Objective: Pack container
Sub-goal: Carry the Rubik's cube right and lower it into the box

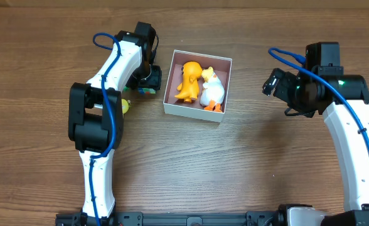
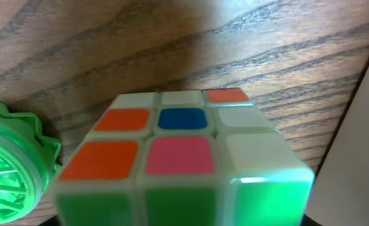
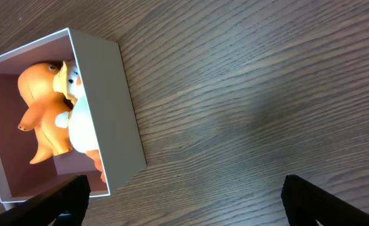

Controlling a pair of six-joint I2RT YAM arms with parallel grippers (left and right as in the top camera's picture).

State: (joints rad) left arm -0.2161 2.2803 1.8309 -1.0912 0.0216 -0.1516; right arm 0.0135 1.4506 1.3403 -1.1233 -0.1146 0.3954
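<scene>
The container, a shallow white box with a pinkish-brown inside, sits mid-table. In it lie an orange toy and a white duck. My left gripper is low beside the box's left wall. In the left wrist view a colour cube fills the space at the jaws and hides the fingers. My right gripper is open and empty over bare wood to the right of the container. The orange toy and the duck show there too.
A green ridged toy lies just left of the cube. The box wall is just right of the cube. A small yellow object lies by the left arm. The table is brown wood.
</scene>
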